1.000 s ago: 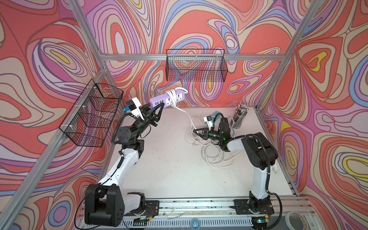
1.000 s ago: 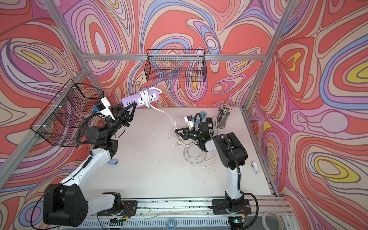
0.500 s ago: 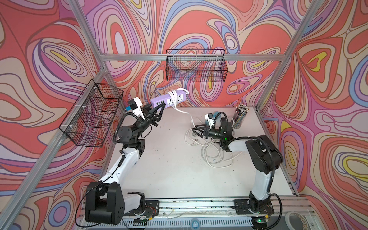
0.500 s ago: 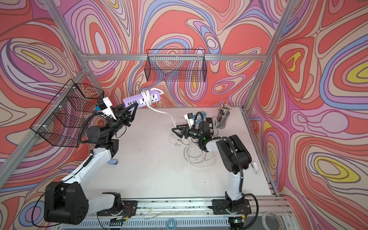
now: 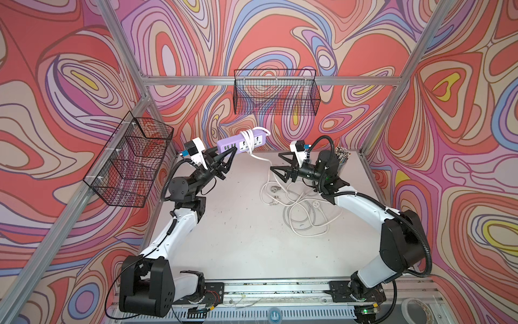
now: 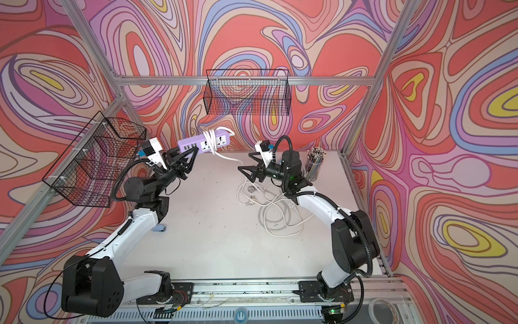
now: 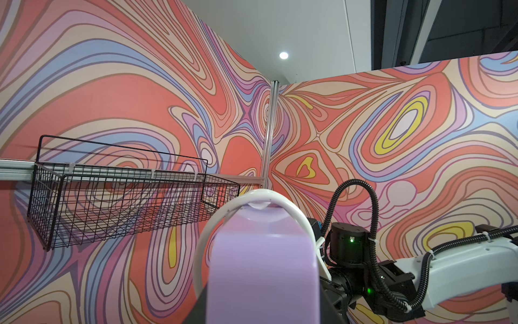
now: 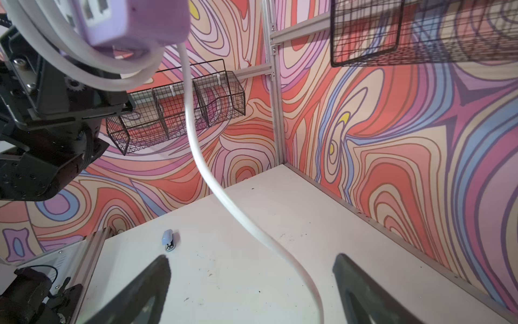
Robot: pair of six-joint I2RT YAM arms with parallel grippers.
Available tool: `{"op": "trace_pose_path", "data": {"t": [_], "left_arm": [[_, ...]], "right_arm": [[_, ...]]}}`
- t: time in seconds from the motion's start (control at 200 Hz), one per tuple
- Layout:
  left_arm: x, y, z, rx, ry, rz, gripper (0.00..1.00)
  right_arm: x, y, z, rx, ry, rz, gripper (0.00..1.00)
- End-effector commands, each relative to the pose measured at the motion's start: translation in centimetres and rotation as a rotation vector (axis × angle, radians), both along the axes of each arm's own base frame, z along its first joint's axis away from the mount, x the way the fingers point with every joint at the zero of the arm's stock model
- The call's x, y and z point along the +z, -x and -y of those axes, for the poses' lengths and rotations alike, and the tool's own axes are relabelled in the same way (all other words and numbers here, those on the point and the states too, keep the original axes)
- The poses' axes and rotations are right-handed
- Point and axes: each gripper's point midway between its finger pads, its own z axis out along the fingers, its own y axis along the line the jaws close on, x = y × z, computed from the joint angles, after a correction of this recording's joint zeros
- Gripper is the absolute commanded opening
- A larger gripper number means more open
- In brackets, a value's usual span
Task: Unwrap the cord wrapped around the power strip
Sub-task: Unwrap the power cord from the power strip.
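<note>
- Two secs, anyone got a status?
- Sure. Loose white cord (image 5: 302,209) heaps on the pale desk (image 5: 238,241). Just past it the right pincer (image 5: 275,161) hangs wide open, gripping nothing. Left pincer (image 5: 231,153) is clamped on the lilac rectangular plastic power strip (image 5: 228,146), up in the air at the back, cord loops round it.

Item count: one power strip (image 5: 229,145), several cords (image 5: 260,158), two wire baskets (image 5: 276,95), one pencil holder (image 5: 342,161), one stapler (image 8: 168,239).
</note>
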Motion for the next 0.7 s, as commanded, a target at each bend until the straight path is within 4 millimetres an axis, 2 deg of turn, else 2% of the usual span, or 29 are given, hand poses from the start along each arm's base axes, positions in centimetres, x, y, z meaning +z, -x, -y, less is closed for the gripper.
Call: {"op": "trace_pose_path", "data": {"t": [0.0,0.235,0.401,0.436,0.446,0.461,0.546,0.586,0.696], "left_arm": [[3.7,2.6,-0.1,0.0,0.011,0.15,0.0],[3.6,2.8,0.2,-0.012,0.008,0.147,0.0],[3.8,3.1,0.3,-0.015,0.008,0.155,0.0],[3.8,3.1,0.3,-0.014,0.008,0.153,0.0],[3.8,3.2,0.3,-0.014,0.008,0.155,0.0],[3.9,3.2,0.3,-0.015,0.008,0.155,0.0],[3.7,3.1,0.3,-0.012,0.008,0.152,0.0],[3.7,3.2,0.2,-0.009,0.008,0.155,0.0],[3.7,3.2,0.2,-0.011,0.009,0.152,0.0]], "right_arm": [[0.1,0.7,-1.7,0.03,0.098,0.092,0.93],[0.2,0.0,-4.0,0.065,0.11,0.141,0.9],[-0.5,-0.8,-5.6,0.095,0.114,0.129,0.79],[-0.1,-0.7,-5.6,0.099,0.108,0.133,0.7],[-1.2,-1.1,-5.9,0.103,0.117,0.114,0.66],[-1.5,-1.2,-6.0,0.105,0.118,0.107,0.61],[-1.7,-1.3,-6.0,0.099,0.111,0.093,0.17],[-1.8,-1.4,-5.9,0.088,0.107,0.09,0.01],[-1.8,-1.5,-5.5,0.062,0.096,0.075,0.0]]}}
